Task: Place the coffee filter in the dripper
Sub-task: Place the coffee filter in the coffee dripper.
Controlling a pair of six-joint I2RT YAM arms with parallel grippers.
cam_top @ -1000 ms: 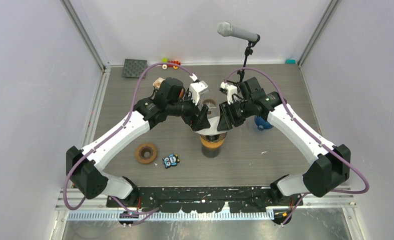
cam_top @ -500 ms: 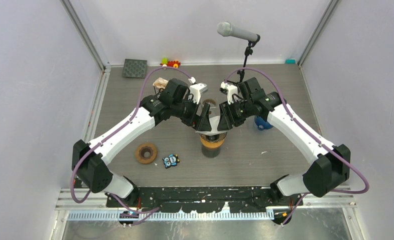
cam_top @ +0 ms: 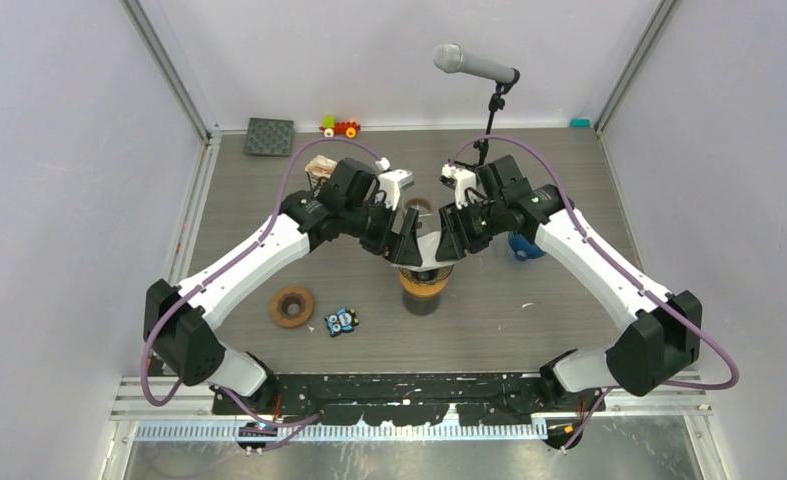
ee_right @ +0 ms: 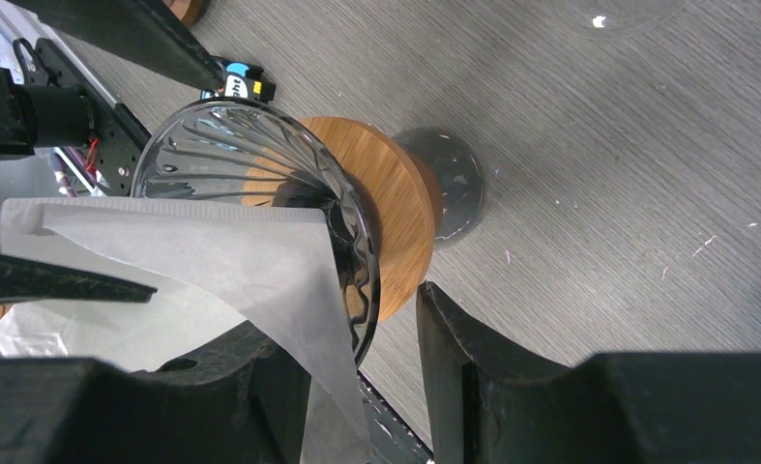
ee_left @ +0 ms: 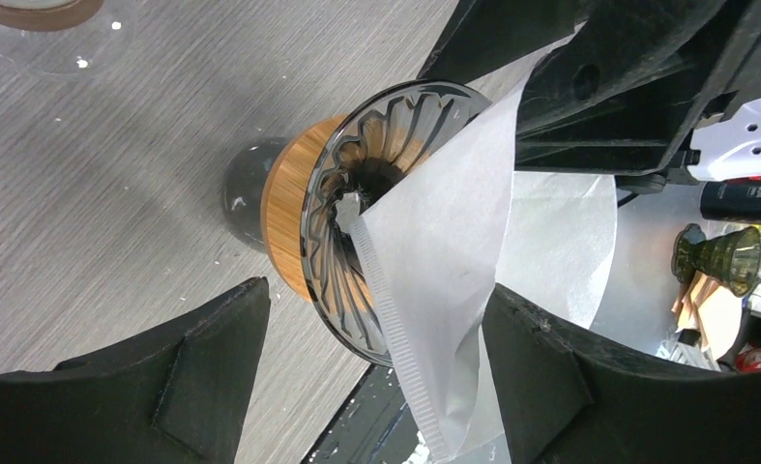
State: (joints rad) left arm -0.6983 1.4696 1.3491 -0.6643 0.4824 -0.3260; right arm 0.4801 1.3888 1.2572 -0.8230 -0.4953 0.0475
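Observation:
The glass dripper with a wooden collar stands on a dark base mid-table. A white paper coffee filter hangs over it, its pointed tip down in the dripper's mouth. My left gripper is open, and the coffee filter leans on one finger; the other finger is well apart. My right gripper faces it from the other side, jaws apart. The coffee filter drapes over its left finger, and the dripper's rim shows in the gap.
A brown tape roll and a small blue toy lie front left of the dripper. A blue object sits under the right arm. A microphone on a stand, a black mat and a toy train are at the back.
My left wrist has shifted a little down and toward the front over the dripper, and the filter sits slightly lower. The right arm has barely moved.

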